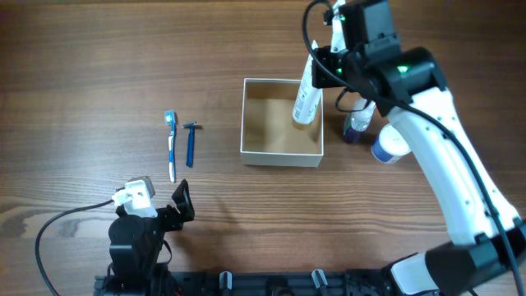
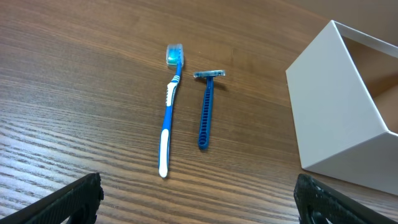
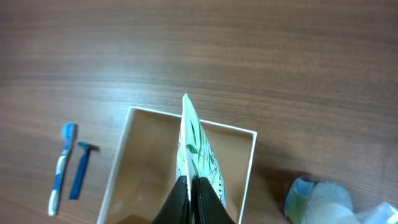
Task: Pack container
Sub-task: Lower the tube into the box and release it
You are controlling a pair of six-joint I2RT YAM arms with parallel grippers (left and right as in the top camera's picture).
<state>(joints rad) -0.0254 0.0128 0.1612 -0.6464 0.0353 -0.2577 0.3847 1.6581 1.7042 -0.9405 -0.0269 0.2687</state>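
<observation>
Pack-up in progress: the container point(image 1: 282, 154) sits at upper centre of the overhead frame. Open wooden table point(image 1: 90, 66) lies to its left, beyond a toothbrush point(image 1: 171, 146) and razor point(image 1: 191, 145). A jar point(image 1: 388, 149) and small bottle point(image 1: 358, 127) crowd its right edge. The right gripper point(image 3: 193, 198) is clamped on a white tube point(image 1: 306, 97) tilted over the container's right side. The left gripper point(image 2: 198, 196) sits at lower left, jaws spread wide and holding nothing.

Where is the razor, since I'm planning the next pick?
Overhead, the razor lies left of the container, just right of the toothbrush.
</observation>
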